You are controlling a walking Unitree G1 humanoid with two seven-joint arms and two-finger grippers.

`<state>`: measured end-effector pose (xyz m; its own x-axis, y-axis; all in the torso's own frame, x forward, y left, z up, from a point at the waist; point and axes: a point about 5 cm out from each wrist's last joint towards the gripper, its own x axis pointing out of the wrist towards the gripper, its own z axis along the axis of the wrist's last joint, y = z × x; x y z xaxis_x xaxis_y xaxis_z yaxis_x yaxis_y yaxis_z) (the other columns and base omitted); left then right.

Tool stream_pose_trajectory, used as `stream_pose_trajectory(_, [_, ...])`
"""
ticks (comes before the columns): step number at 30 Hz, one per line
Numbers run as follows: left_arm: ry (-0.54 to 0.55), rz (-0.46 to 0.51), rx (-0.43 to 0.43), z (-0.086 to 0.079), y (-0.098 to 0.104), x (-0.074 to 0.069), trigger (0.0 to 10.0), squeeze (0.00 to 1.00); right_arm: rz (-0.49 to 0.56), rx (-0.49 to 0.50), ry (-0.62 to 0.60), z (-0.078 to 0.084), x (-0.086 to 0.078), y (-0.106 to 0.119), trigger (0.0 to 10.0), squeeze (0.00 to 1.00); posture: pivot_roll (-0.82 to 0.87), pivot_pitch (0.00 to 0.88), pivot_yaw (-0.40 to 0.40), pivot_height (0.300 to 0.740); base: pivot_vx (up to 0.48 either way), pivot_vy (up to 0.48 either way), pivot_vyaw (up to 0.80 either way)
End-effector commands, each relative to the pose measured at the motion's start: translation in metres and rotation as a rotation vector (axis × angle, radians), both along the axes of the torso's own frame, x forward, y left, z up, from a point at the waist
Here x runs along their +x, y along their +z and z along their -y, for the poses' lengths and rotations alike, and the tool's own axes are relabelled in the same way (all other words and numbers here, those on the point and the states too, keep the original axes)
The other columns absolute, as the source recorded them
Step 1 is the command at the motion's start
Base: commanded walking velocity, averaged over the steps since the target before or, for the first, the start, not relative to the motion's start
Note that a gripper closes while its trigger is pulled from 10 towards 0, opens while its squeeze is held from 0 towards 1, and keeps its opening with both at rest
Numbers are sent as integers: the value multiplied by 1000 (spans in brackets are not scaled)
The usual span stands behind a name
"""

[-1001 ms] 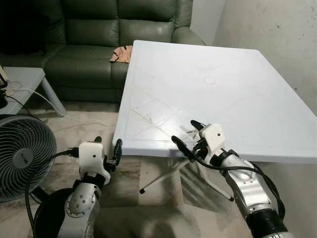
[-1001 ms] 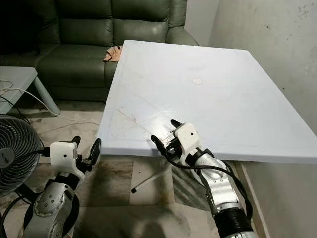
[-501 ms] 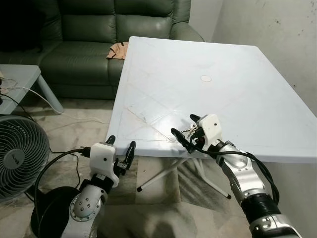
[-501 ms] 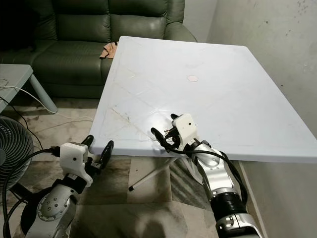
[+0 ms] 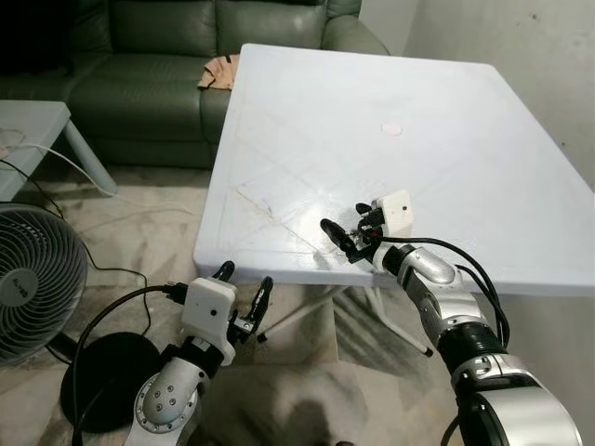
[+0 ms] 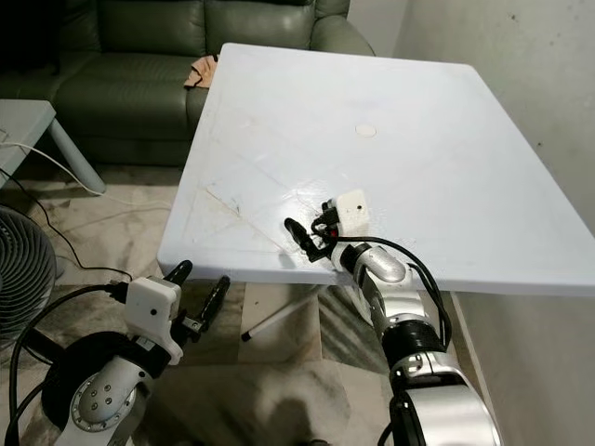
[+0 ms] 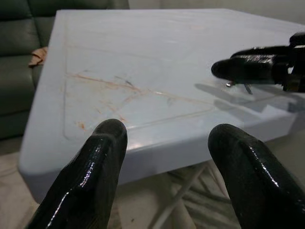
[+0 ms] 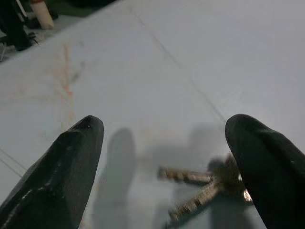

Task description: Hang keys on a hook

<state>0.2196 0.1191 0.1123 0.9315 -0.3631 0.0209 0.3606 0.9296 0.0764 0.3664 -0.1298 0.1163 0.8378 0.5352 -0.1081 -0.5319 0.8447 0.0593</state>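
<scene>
Straddling the keys [image 8: 202,183] on the table [image 5: 446,139], the right pincer [image 5: 346,229] gapes wide.

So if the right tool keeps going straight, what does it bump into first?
Probably the keys. The right tool hangs open just over the table, and the keys lie between its fingers, close to one. Depth is hard to judge, so it might touch the tabletop first.

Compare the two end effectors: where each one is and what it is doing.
The right end effector reaches over the white table, its fingers spread around the keys lying there. The left end effector hangs in front of the table edge, over the floor, near nothing to grasp. Both are open and hold nothing.
</scene>
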Motion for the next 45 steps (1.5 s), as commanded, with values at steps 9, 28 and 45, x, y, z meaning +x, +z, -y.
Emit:
stream_pose_trajectory(9, [-4, -19, 6, 4, 0, -7, 10000, 0, 99, 97, -23, 18, 12, 27, 10000, 0, 1, 200, -67, 740, 0, 0, 0])
stream_pose_trajectory(28, [2, -25, 8, 5, 1, -7, 10000, 0, 51, -64, -91, 37, 14, 18, 10000, 0, 1, 203, -66, 740, 0, 0, 0])
stream_pose_trajectory(45, [2, -19, 19, 6, 1, -6, 10000, 0, 18, -172, -50, 51, 13, 16, 0, 0, 0, 190, -69, 740, 0, 0, 0])
